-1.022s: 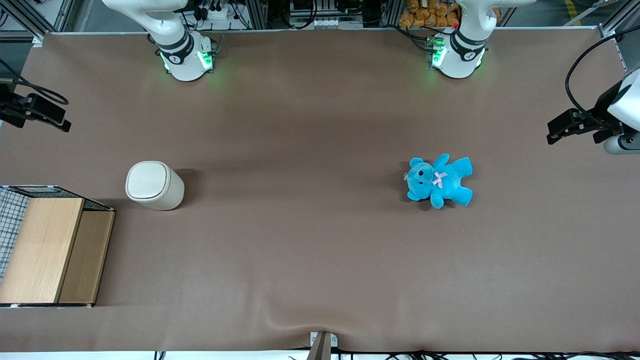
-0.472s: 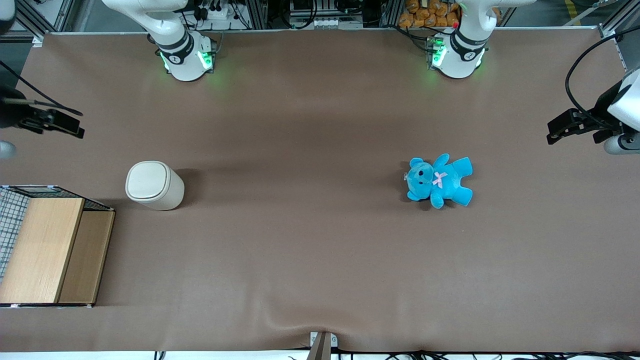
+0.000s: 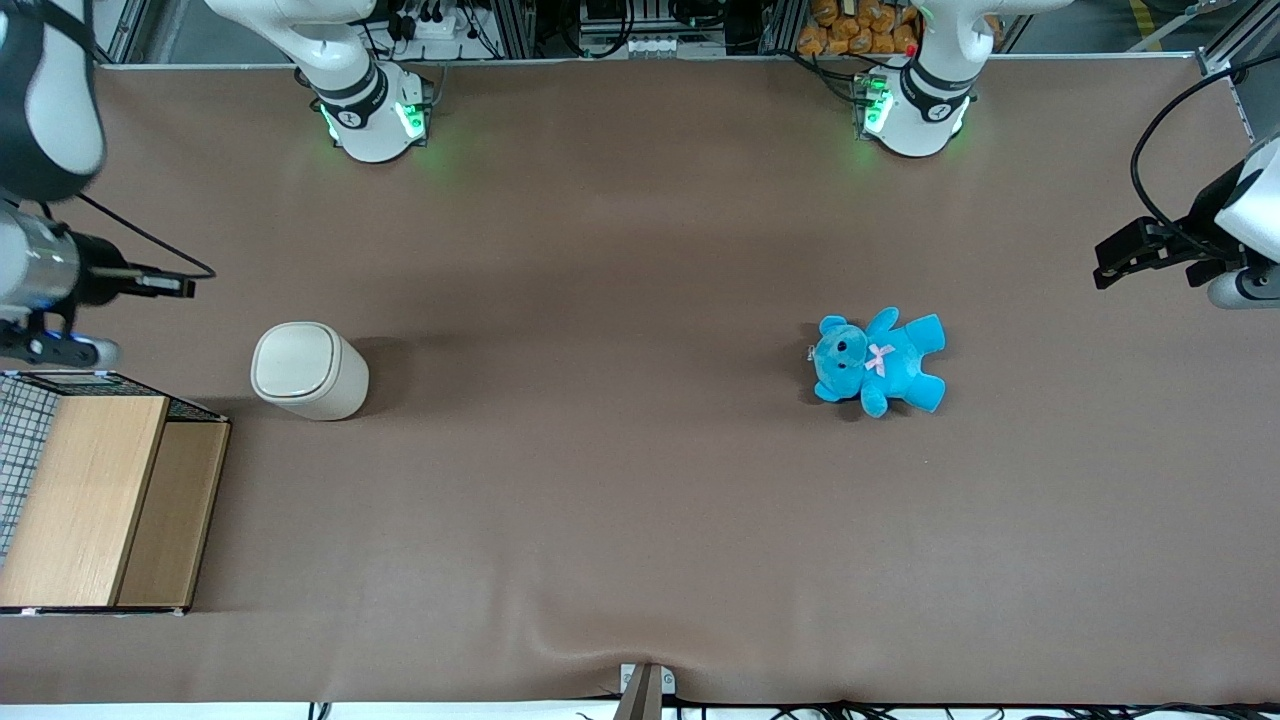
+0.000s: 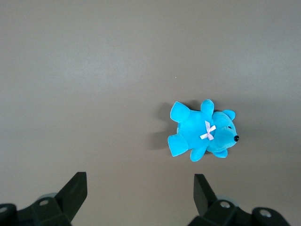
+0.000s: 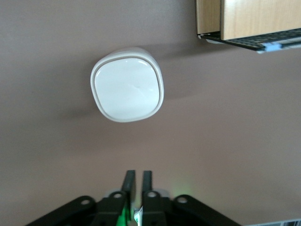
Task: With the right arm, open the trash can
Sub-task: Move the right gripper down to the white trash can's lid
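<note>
Front view shows the trash can (image 3: 308,370) lid down and untouched; the gripper (image 3: 165,286), fingers together and empty, hangs well apart, so opening remains.

Front view overhead — right wrist view looks straight down, closer.

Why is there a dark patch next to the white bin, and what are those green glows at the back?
Front view: the trash can blocks the light, so its shadow falls on the table; green lamps shine on the arm bases. Right wrist view: the shut end effector hangs off to the side of the can, with a softer shadow there.
</note>
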You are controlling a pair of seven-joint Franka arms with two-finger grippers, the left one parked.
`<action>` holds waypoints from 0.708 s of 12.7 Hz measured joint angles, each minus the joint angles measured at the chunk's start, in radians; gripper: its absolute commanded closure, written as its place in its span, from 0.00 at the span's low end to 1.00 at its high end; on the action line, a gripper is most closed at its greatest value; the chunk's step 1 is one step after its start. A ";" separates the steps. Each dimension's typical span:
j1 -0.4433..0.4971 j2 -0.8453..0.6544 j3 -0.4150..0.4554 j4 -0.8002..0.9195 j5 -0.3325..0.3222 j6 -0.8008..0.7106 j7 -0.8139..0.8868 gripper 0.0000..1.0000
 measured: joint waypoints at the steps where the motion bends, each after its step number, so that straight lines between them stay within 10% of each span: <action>1: 0.000 0.009 0.000 -0.036 0.000 0.044 -0.009 1.00; 9: -0.009 0.132 -0.001 -0.143 0.000 0.215 -0.031 1.00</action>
